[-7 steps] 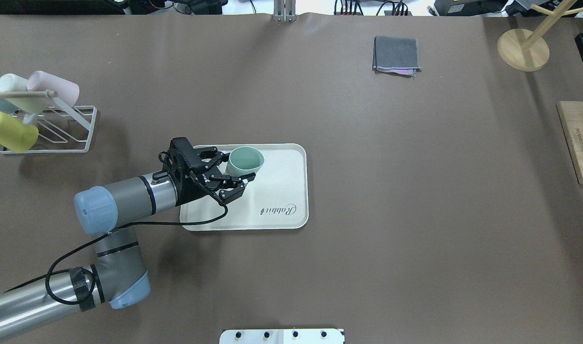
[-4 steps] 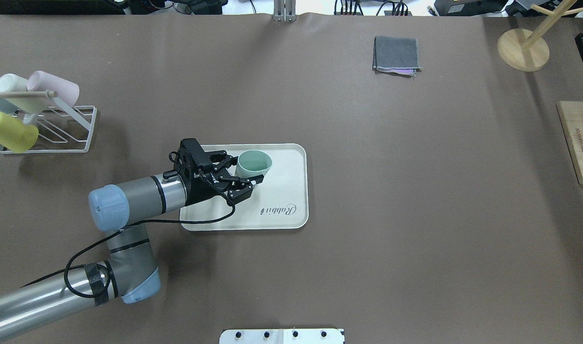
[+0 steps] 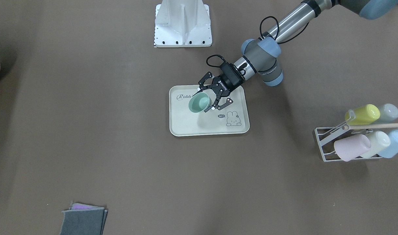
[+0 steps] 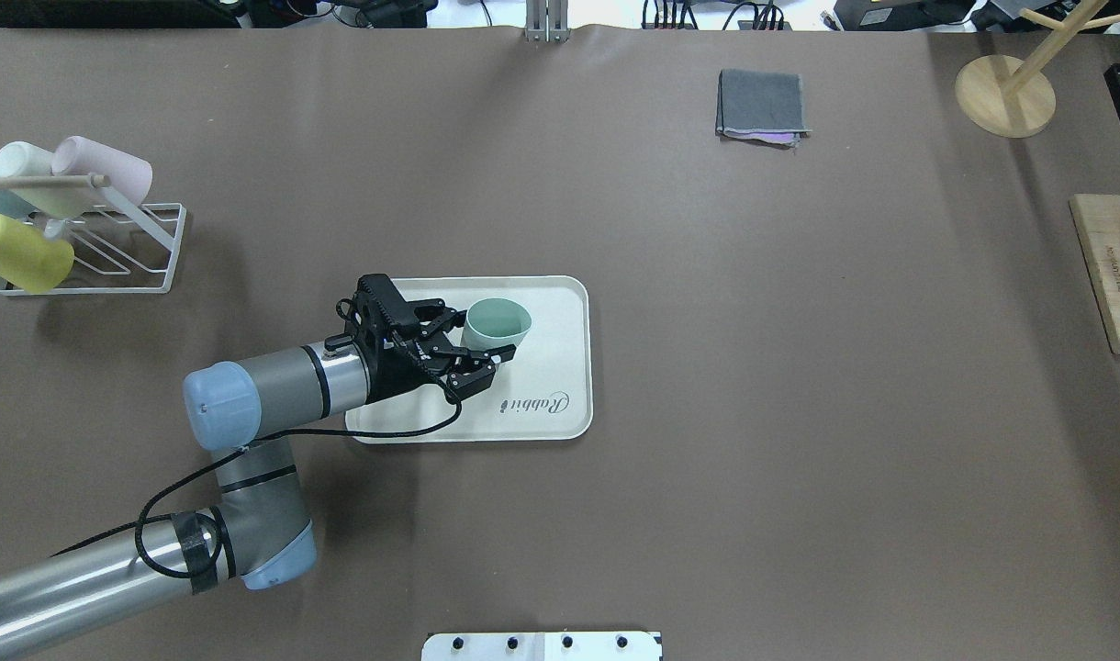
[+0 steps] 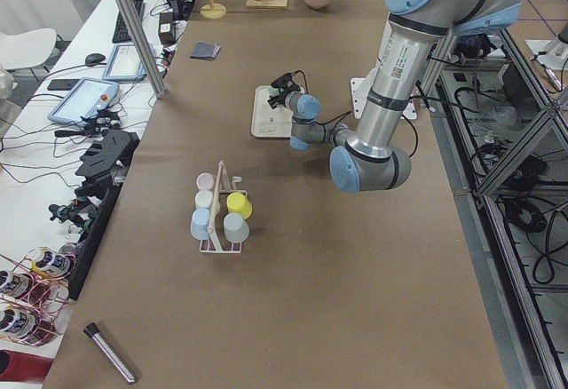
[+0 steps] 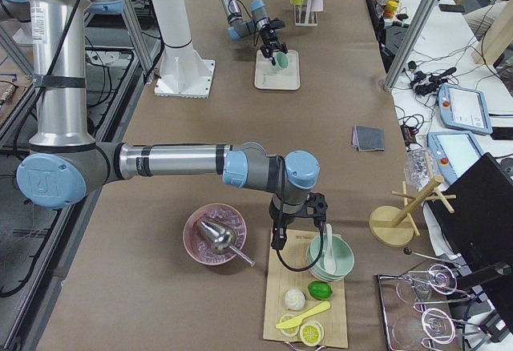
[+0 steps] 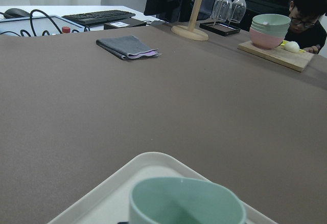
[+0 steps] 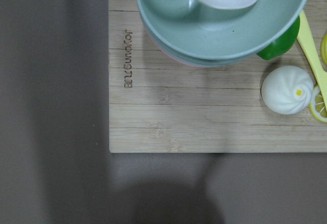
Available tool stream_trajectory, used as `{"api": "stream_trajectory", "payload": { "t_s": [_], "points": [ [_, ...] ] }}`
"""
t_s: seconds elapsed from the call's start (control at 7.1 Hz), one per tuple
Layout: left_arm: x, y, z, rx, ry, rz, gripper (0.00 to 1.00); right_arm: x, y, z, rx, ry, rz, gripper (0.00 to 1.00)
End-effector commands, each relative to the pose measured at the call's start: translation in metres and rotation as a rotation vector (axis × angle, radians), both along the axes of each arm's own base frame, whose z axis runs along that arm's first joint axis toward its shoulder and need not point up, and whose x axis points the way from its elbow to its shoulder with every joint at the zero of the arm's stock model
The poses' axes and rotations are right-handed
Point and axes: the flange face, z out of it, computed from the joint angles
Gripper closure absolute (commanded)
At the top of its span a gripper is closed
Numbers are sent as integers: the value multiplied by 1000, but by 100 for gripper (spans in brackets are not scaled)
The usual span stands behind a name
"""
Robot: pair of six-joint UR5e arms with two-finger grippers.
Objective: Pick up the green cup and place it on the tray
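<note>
The green cup (image 4: pixel 496 321) is tilted, with its mouth toward the table's right, held a little above the cream tray (image 4: pixel 560 312). My left gripper (image 4: pixel 482 335) is shut on the cup, one finger on each side of it. The front-facing view shows the cup (image 3: pixel 199 102) between the fingers, with its shadow on the tray (image 3: pixel 186 124). The left wrist view shows the cup's rim (image 7: pixel 186 201) and the tray's far rim (image 7: pixel 153 158). My right gripper (image 6: pixel 276 240) hangs over a wooden board far to the right. It is open.
A white wire rack (image 4: pixel 110 262) with yellow-green, pink, cream and blue cups stands at the left. A folded grey cloth (image 4: pixel 762 106), a wooden mug tree (image 4: pixel 1005 96) and the wooden board (image 8: pixel 204 116) with stacked bowls (image 8: pixel 219 24) lie far right.
My left gripper has moved rightward over the tray with the green cup in it. The right arm shows no change.
</note>
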Motion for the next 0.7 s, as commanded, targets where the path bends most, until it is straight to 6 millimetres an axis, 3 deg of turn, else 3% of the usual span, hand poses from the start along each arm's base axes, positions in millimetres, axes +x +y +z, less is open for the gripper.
{"api": "stream_trajectory", "payload": {
  "t_s": [0.0, 0.14, 0.42, 0.56],
  "points": [
    [3, 2, -4, -1, 7, 4, 76, 0, 1, 1, -2, -1, 0, 0],
    [2, 1, -3, 0, 7, 1, 69, 0, 3, 3, -5, 0, 0, 0],
    [0, 2, -4, 5, 23, -5, 42, 1, 3, 2, -3, -1, 2, 0],
    [0, 2, -2, 5, 21, -7, 36, 1, 3, 2, -3, -1, 2, 0]
  ]
}}
